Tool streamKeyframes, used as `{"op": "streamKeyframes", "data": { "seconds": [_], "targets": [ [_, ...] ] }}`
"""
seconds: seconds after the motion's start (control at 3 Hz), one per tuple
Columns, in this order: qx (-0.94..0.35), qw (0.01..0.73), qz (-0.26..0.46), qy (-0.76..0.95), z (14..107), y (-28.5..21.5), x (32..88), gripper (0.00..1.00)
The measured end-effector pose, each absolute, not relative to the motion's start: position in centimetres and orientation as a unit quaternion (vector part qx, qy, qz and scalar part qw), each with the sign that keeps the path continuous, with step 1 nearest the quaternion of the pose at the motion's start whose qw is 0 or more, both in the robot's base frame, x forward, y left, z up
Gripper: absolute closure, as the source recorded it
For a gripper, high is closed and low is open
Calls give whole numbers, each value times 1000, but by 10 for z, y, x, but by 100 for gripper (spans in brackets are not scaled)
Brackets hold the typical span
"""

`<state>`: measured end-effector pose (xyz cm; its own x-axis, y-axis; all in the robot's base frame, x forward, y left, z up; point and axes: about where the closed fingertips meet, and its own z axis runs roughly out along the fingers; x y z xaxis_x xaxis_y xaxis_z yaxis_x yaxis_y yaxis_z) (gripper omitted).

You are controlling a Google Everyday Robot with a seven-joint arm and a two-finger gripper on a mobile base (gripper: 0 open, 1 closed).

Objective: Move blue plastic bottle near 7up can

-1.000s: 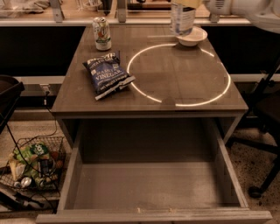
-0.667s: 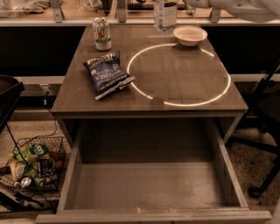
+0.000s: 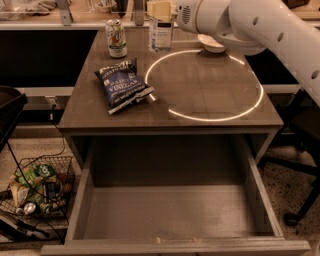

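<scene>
- Since the earlier frames, the blue plastic bottle [image 3: 160, 34] has travelled left across the back of the table [image 3: 210, 95], away from the white bowl [image 3: 212, 46] and toward the 7up can [image 3: 116, 38].
- The gripper [image 3: 159, 12] sits directly over the bottle, its pale fingers closed on the bottle's top and hiding the cap.
- The bottle hangs upright below the gripper, just right of the can and apart from it; whether its base touches the tabletop cannot be told.
- The white arm [image 3: 260, 25] reaches in from the upper right, partly covering the bowl.
- A dark blue chip bag [image 3: 122, 86] lies in front of the can, beside the ring of light [image 3: 220, 118].
- Below, the drawer [image 3: 170, 215] stands open.
</scene>
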<state>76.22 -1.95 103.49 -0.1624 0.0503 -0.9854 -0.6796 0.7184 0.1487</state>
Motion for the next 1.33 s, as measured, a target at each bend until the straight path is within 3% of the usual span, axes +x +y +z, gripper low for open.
{"op": "streamKeyframes", "data": {
  "seconds": [1.33],
  "targets": [
    [-287,664,241,647,1044,6,827,100]
  ]
}}
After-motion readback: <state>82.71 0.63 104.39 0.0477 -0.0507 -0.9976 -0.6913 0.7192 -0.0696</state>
